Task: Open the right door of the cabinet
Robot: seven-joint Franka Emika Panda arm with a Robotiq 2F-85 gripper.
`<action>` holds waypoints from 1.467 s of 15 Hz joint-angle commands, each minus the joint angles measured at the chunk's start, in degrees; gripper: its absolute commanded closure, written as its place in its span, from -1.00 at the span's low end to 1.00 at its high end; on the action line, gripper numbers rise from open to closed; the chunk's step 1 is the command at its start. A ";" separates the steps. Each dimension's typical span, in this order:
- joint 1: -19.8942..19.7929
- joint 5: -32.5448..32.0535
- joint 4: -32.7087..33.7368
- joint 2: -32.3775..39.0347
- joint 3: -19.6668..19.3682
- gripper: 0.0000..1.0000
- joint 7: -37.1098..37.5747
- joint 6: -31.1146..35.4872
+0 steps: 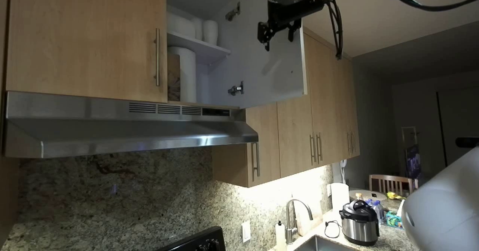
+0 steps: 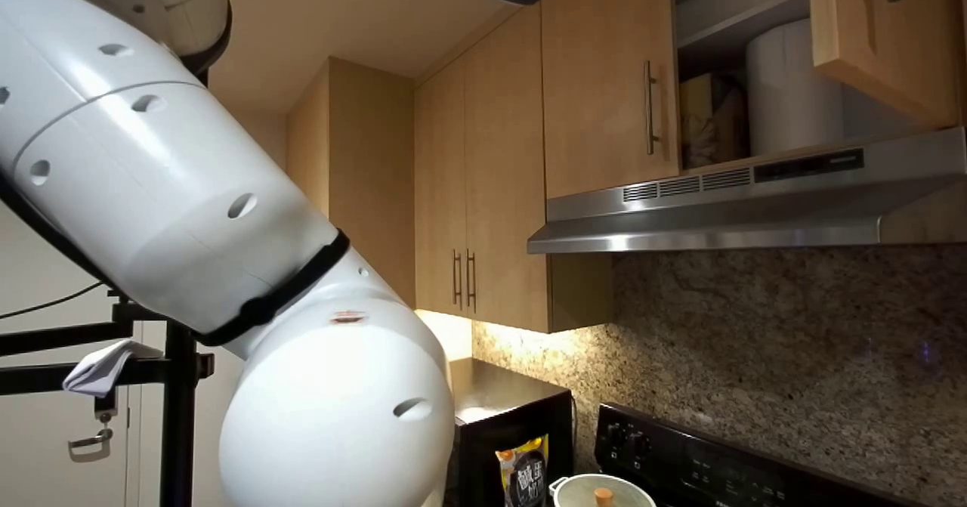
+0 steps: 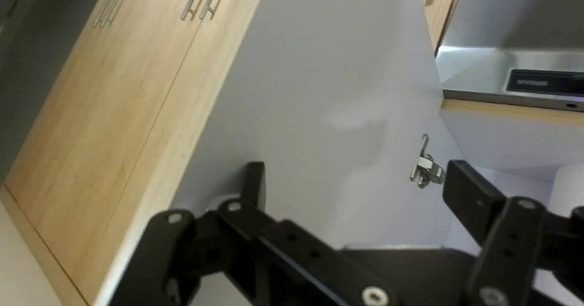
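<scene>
The right door (image 1: pixel 275 69) of the cabinet (image 1: pixel 204 51) stands wide open, its white inner face showing. In an exterior view its wood front (image 2: pixel 899 61) and part of its silver handle show at the top right. The twin door (image 1: pixel 86 41) with its handle along its right edge is shut. My black gripper (image 1: pixel 278 43) is open and empty in front of the right door's inner face. In the wrist view the gripper (image 3: pixel 358 173) spreads its fingers before the inner face (image 3: pixel 310 96). Whether a finger touches the panel I cannot tell.
A steel range hood (image 1: pixel 131 131) runs under the cabinet. White dishes (image 1: pixel 210 32) and a white roll (image 1: pixel 188 75) stand inside. Taller wood cabinets (image 1: pixel 292 135) adjoin on the right. A hinge (image 3: pixel 426 169) sits beside a finger in the wrist view. A stove (image 2: pixel 725 462) stands below.
</scene>
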 commanded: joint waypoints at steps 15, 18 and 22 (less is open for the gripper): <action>2.03 -6.67 -6.20 -7.48 -7.83 -1.00 17.12 0.16; 7.61 -1.03 -5.22 -12.49 -10.10 -1.00 8.37 -1.22; 11.62 10.40 -5.48 -17.33 -11.02 -1.00 -1.75 -5.89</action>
